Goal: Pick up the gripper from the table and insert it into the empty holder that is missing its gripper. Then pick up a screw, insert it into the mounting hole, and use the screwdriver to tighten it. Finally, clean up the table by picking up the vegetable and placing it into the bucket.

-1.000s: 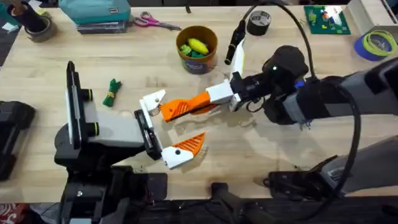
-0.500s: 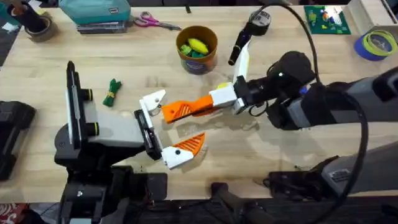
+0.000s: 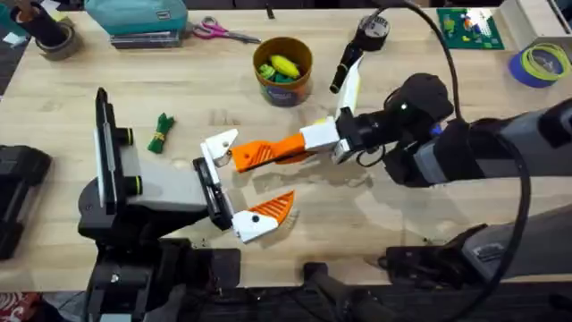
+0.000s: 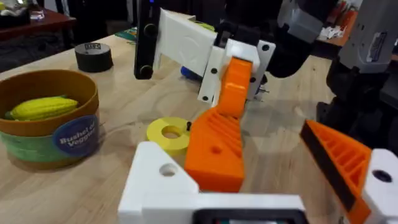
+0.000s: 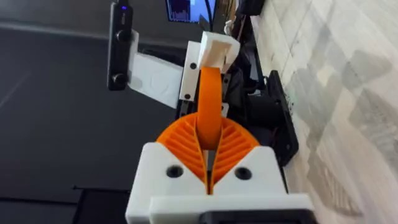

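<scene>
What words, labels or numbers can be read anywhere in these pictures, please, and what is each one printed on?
"Bushel of Veggies", partly cut off, on the dark blue label of the bucket.
White label on the black tape roll: too blurred to read.
Green circuit board markings: too small to read.

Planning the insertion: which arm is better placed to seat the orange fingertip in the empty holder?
Right. The right gripper is shut on the orange fingertip, right beside the left arm's empty holder.
</scene>
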Available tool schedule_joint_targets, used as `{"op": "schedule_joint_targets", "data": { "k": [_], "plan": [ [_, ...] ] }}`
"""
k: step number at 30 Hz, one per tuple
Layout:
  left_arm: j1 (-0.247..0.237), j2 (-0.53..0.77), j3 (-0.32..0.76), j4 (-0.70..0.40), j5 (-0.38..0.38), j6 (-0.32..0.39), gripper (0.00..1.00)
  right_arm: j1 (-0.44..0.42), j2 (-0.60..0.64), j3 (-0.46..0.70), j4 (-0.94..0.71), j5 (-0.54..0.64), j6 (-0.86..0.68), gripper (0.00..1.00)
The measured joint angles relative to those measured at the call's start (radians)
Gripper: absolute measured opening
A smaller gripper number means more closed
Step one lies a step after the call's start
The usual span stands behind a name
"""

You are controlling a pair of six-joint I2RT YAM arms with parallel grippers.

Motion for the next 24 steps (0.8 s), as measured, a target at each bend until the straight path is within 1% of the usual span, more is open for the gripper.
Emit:
{"op": "schedule_joint_targets", "data": {
  "k": [24],
  "plan": [
    [0.000, 0.000, 0.000, 0.000, 0.000, 0.000, 0.985, 0.000, 0.000, 0.000, -0.037, 0.016, 0.000, 0.009]
  ]
}}
